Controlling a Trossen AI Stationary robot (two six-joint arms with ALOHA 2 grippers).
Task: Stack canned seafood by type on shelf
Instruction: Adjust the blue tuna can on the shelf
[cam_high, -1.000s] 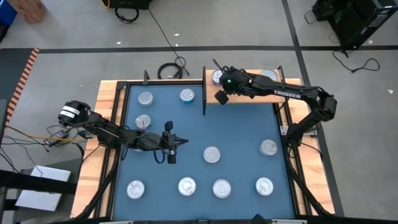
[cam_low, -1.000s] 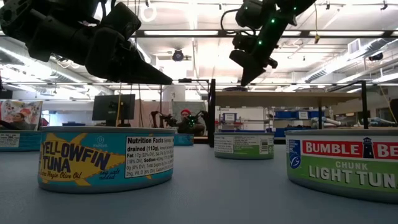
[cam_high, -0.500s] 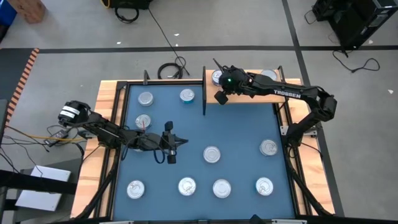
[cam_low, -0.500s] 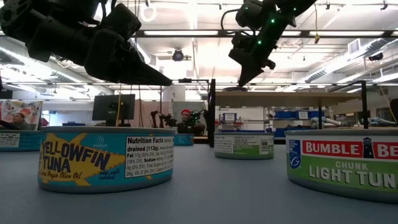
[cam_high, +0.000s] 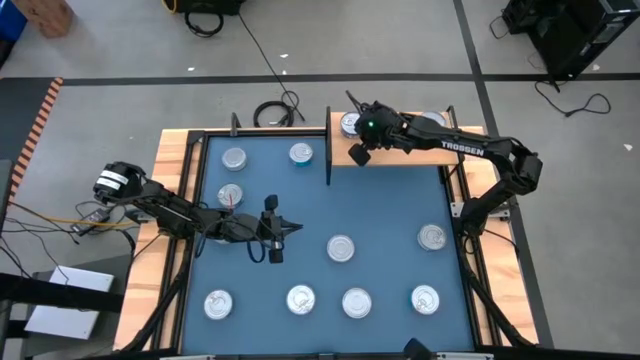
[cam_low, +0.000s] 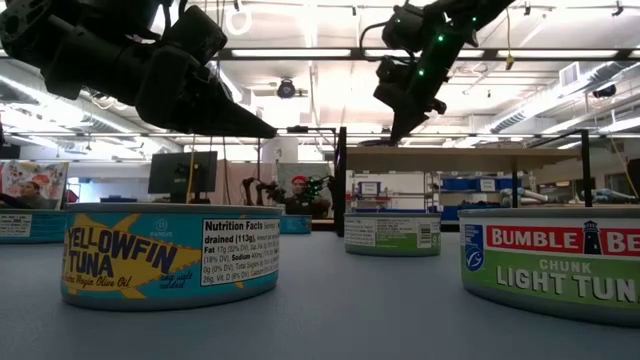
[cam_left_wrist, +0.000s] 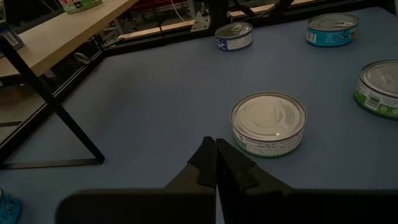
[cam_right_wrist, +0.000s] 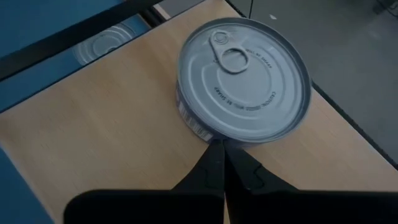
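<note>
The shelf (cam_high: 400, 158) is a pale, smooth wooden board with thin black posts, at the upper middle of the high view, raised above the worktop's matte blue mat (cam_high: 385, 215). Two short round tins sit on it: one (cam_high: 349, 123) at its left end, another (cam_high: 431, 120) partly hidden under the right arm. The right wrist view shows the first tin (cam_right_wrist: 244, 79) close up: a shiny ribbed silver lid with a pull ring, its side label mostly cut off from sight. The right claw (cam_right_wrist: 222, 163), its fingers pressed together and holding nothing, points at the tin's near edge; whether it touches the tin cannot be made out.

The left claw (cam_high: 290, 228) hangs over the mat left of centre, pinched shut and empty. Its wrist view shows a silver-topped tin (cam_left_wrist: 268, 123) with a green-edged label just ahead.

About nine more tins lie scattered on the mat, in the high view only bright discs. The low view shows their labels: a teal and yellow "Yellowfin Tuna" tin (cam_low: 170, 252) at lower left and a green "Chunk Light" tin (cam_low: 555, 260) cut off at the right edge.
</note>
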